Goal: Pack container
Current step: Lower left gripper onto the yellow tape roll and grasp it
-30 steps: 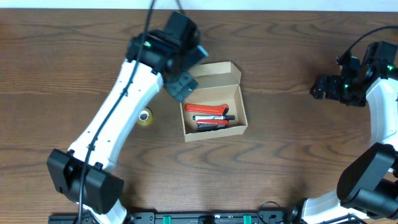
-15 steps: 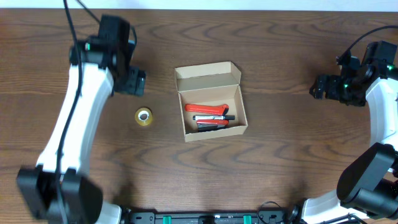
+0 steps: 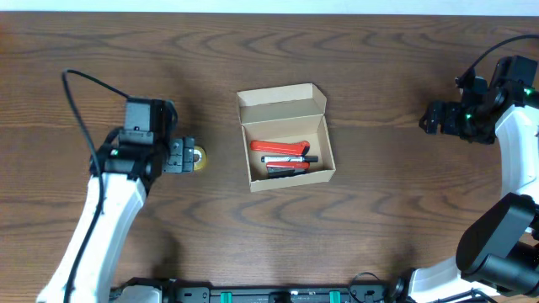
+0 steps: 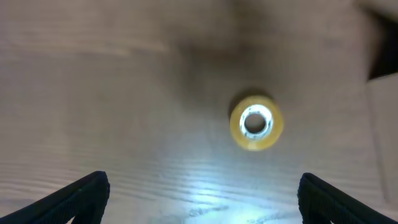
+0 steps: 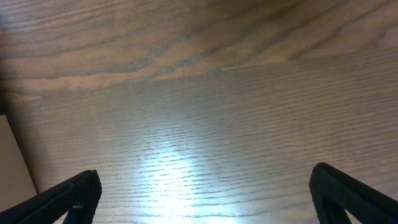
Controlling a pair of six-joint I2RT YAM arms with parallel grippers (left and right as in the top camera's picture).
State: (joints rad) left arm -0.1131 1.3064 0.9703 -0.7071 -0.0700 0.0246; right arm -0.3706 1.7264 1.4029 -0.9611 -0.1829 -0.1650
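Observation:
The container (image 3: 286, 105) is a tan cardboard box at the table's middle, its flap lid open toward the far side. Inside lie a red-handled tool (image 3: 278, 148) and dark markers (image 3: 288, 163). A small yellow tape roll (image 3: 198, 158) lies on the table left of the box; it also shows in the left wrist view (image 4: 256, 122). My left gripper (image 3: 184, 156) is open, just left of the roll and above it, with the roll ahead of its fingers (image 4: 84, 194). My right gripper (image 3: 431, 118) is open and empty at the far right, over bare wood.
The box's edge shows at the right of the left wrist view (image 4: 382, 118) and at the left of the right wrist view (image 5: 12, 155). The wooden table (image 3: 379, 219) spreads around the box.
My left arm has swung from the box's lid leftward and toward the near side, coming down beside the yellow tape roll. The right arm has not moved.

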